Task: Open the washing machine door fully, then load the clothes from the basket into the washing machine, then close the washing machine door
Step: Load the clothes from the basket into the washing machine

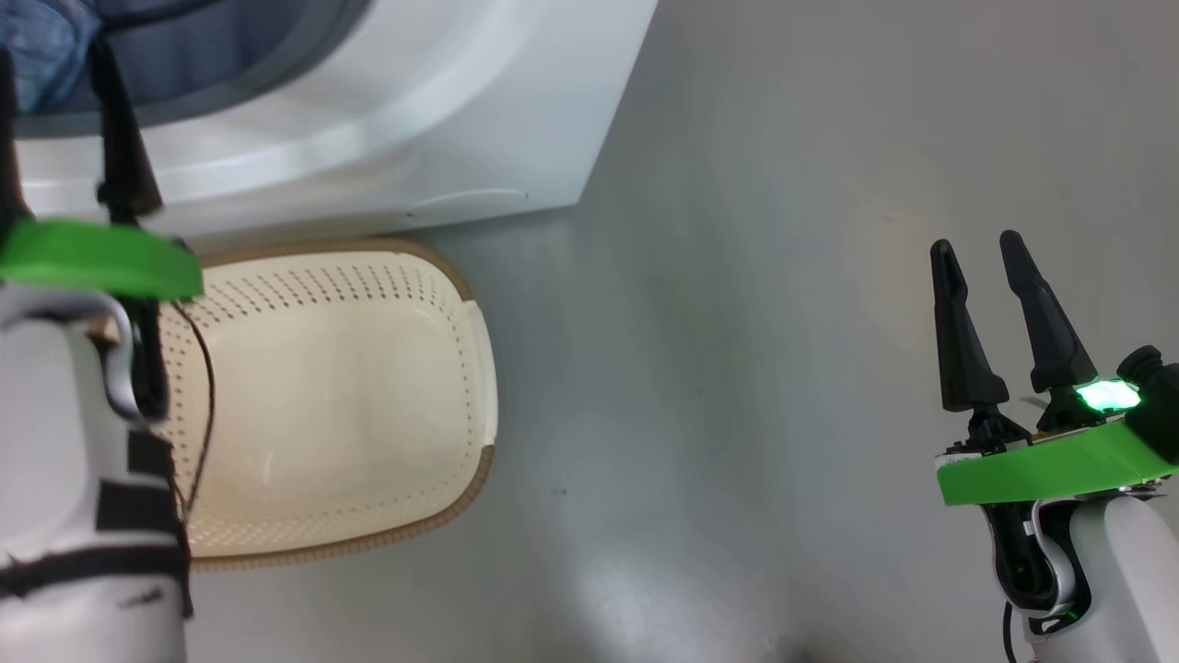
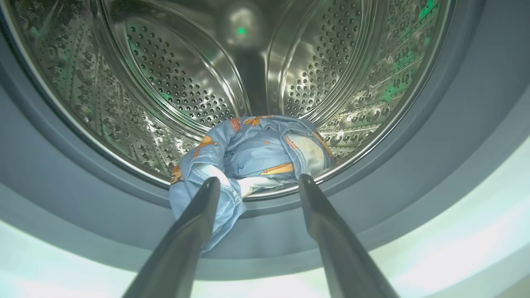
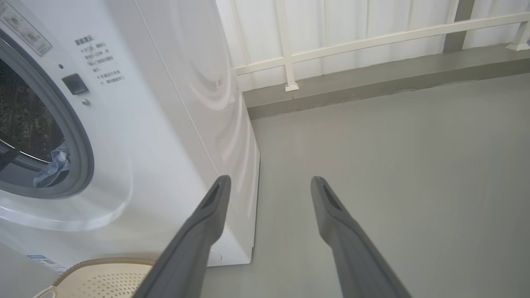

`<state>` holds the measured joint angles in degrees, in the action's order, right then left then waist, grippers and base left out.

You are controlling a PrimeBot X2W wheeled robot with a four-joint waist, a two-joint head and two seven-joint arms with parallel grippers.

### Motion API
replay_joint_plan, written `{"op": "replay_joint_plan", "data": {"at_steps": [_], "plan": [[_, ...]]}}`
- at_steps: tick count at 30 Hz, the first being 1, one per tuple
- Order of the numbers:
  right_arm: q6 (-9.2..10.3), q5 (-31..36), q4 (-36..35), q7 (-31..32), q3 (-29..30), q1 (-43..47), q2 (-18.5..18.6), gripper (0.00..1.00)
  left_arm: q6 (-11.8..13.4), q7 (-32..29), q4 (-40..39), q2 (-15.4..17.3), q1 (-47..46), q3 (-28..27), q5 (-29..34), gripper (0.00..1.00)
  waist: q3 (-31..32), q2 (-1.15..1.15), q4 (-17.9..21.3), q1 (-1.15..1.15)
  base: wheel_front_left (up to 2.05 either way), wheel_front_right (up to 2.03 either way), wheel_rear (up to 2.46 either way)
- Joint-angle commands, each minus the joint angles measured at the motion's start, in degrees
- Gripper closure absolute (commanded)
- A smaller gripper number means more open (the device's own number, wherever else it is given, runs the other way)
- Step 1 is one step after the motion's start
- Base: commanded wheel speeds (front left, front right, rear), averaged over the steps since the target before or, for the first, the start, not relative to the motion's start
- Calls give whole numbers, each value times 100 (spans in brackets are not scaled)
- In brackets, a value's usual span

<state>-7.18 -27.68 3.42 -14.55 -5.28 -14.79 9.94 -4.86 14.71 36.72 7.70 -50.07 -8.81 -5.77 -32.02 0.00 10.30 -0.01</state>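
At the drum's mouth the left jaws stand spread wide and released, their two dark fingers pointing into the washing machine. Just past the fingertips lie the clothes, a light blue bundle printed with orange-brown figures, resting on the front lip of the perforated steel drum. One fold hangs down over the grey gasket, partly behind the left-hand finger in the wrist view; whether that finger touches the cloth I cannot tell. Below the opening, the basket stands on the grey floor, just beside the machine's front. Well apart, on the robot's right, the right jaws are likewise released, long fingers parted above the floor. A white railing runs behind the machine.
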Motion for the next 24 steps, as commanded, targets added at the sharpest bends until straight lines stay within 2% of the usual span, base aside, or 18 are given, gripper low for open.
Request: {"op": "replay_joint_plan", "data": {"at_steps": [1,10,24], "plan": [[-31,61,-95,-45,-74,154,112,0,-25,29,-245,156,289,-130,105,0,234,0,-112,1,0,0,0],[-31,134,74,-45,-164,425,276,0,-82,29,-938,-122,1559,-412,110,0,1002,0,-290,1,0,0,0],[-31,146,221,-45,-167,882,485,0,-182,29,-1461,-358,3029,-403,178,0,1867,0,-453,1,0,0,0]]}}
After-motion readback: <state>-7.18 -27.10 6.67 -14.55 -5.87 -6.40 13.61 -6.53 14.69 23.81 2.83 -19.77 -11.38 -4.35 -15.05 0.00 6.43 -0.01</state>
